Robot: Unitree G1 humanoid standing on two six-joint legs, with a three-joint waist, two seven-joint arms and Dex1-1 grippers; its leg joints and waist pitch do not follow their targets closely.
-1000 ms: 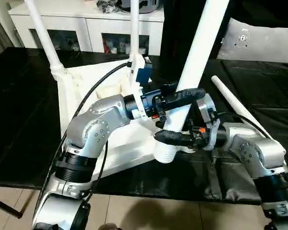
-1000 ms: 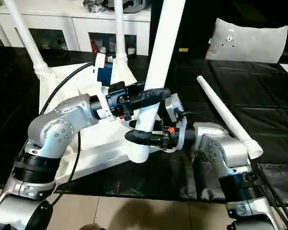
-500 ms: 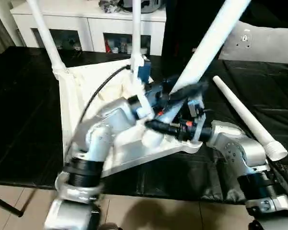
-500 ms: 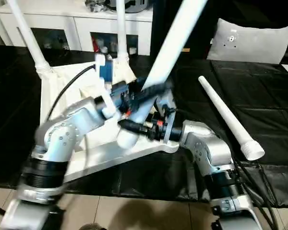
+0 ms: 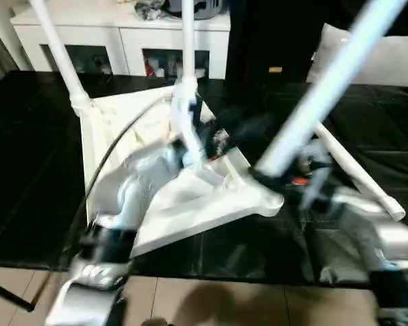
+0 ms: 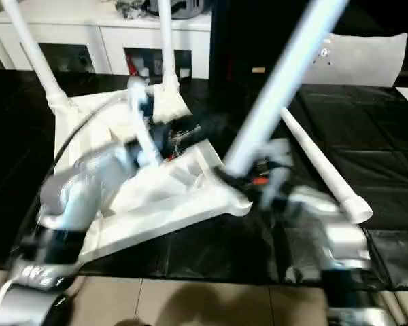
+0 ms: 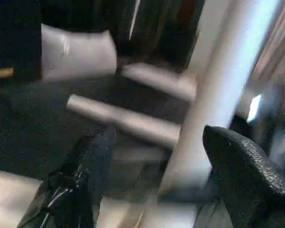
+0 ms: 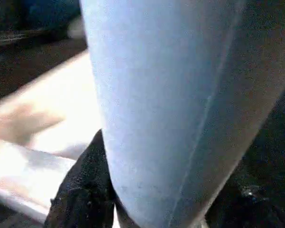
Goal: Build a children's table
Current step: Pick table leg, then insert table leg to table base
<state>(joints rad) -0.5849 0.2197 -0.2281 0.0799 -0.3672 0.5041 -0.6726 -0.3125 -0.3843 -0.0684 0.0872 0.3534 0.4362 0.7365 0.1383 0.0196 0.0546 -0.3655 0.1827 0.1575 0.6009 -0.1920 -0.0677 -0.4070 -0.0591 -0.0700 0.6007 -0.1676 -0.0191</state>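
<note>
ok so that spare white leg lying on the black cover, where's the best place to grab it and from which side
Probably from above, across its thicker lower half. The spare leg lies flat on the black cover on the robot's right, with its wide collared end towards the robot. The taper makes the far tip thin, and the collar could stop a grip sliding off. The right gripper is busy with another leg.
</note>
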